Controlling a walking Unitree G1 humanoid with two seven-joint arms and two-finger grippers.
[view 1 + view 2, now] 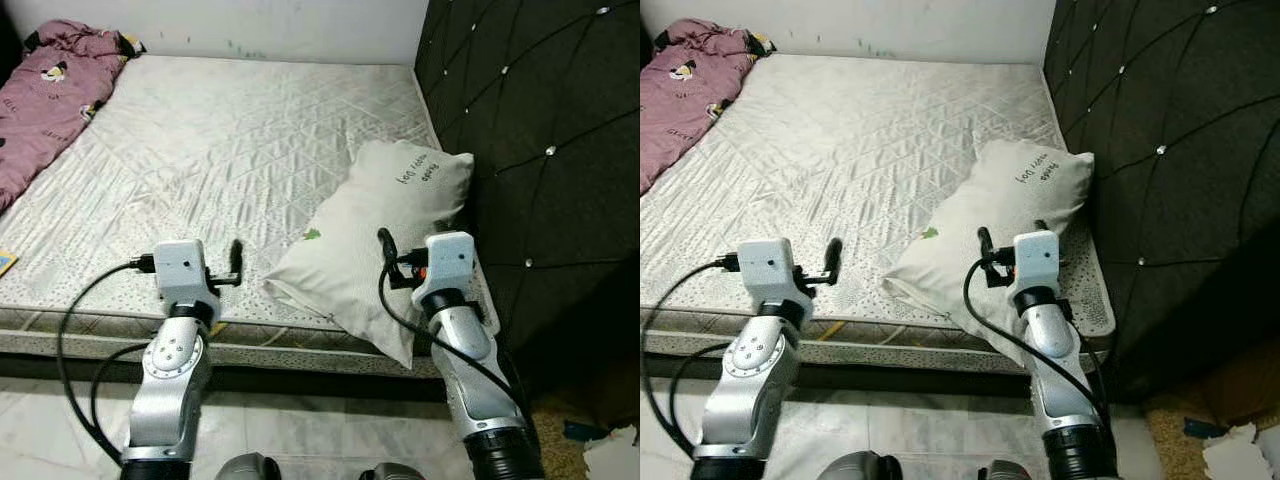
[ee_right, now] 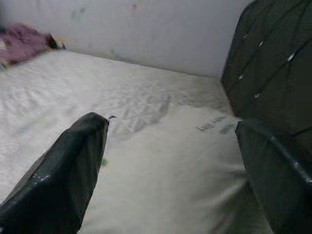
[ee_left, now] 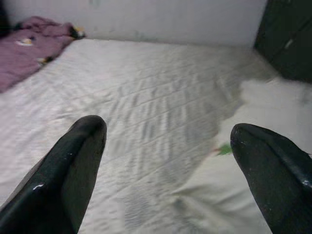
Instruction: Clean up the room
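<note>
A white pillow (image 1: 375, 235) with small dark lettering lies askew on the bare mattress (image 1: 210, 150), its corner hanging over the near edge by the headboard. A crumpled pink blanket (image 1: 45, 95) is bunched at the bed's far left corner. Both arms are raised in front of the bed's near edge. My left gripper (image 3: 168, 127) is open over the mattress, left of the pillow, with one black finger (image 1: 236, 262) showing. My right gripper (image 2: 169, 123) is open just before the pillow (image 2: 170, 175), holding nothing.
A dark tufted headboard (image 1: 540, 150) rises along the bed's right side. A white wall runs behind the bed. Pale floor tiles (image 1: 50, 430) lie under me. Paper scraps (image 1: 612, 450) litter the floor at the right. A small flat item (image 1: 5, 263) sits at the mattress's left edge.
</note>
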